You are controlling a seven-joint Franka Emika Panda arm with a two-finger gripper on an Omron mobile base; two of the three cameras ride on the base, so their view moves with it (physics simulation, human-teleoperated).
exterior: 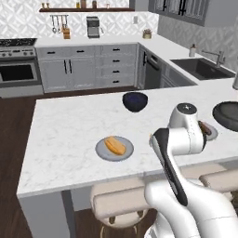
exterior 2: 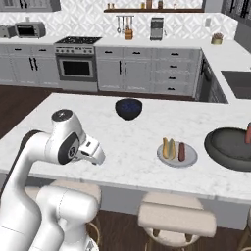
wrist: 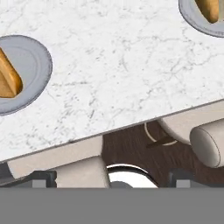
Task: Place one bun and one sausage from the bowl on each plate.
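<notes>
Grey bowl [exterior 2: 230, 147]: cut off at right edge; sausage [exterior 2: 248, 133] inside
Left plate [exterior: 114, 148]: one bun [exterior: 115, 145] carried
Right plate [exterior 2: 177, 155]: bun and sausage seen; half hidden by arm in left base view
Gripper fingers: spread cannot be judged; nothing seen held

Domestic kitchen, rendered. Far wall: stainless range with oven [exterior 2: 77, 66], grey cabinets with dark handles [exterior 2: 125, 73], patterned tile backsplash [exterior 2: 73, 19], open shelf [exterior 2: 152, 10] above a hanging utensil rack [exterior 2: 125, 22], coffee machine [exterior 2: 157, 28], microwave [exterior 2: 29, 30]. Right counter: sink with faucet [exterior: 204, 67], dishwasher [exterior: 152, 72] below. Near: white marble island counter [exterior: 69, 135] with upholstered stools [exterior 2: 176, 218] tucked beneath, dark wood floor [exterior: 14, 125]
</notes>
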